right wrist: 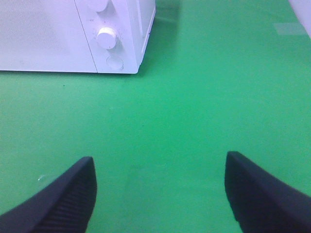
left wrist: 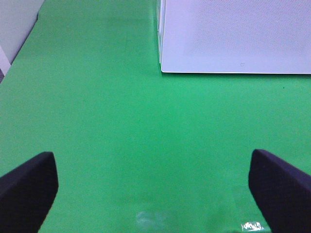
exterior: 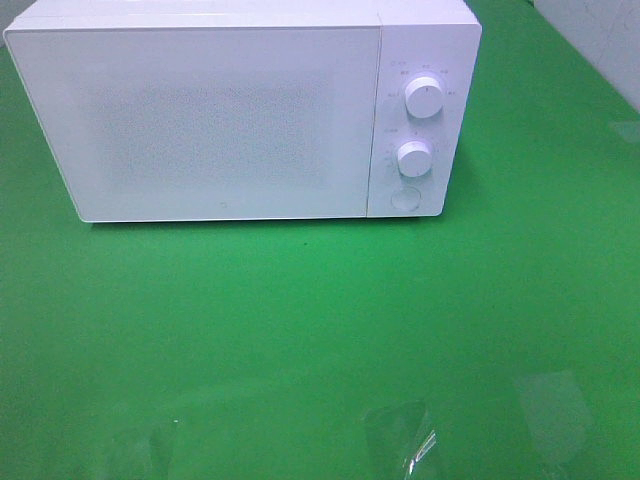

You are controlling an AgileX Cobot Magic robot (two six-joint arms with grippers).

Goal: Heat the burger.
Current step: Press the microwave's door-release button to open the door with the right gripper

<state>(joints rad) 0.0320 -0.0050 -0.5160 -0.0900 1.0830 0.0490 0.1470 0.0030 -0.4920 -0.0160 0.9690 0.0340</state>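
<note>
The burger is out of view in every frame. A white microwave (exterior: 240, 115) stands at the back of the green table with its door shut; its two knobs (exterior: 424, 97) and a round button sit on the right panel. My left gripper (left wrist: 153, 187) is open over bare green cloth, short of the microwave's (left wrist: 233, 36) left front corner. My right gripper (right wrist: 160, 191) is open too, nothing between its dark fingers (right wrist: 63, 199), facing the microwave's knob panel (right wrist: 108, 38) from a distance. Neither gripper shows in the exterior high view.
The green cloth (exterior: 300, 330) covers the table in front of the microwave. Shiny glare patches (exterior: 400, 440) lie near the front edge. A pale wall (exterior: 600, 40) borders the far right, and a grey wall (left wrist: 14, 29) borders the left side.
</note>
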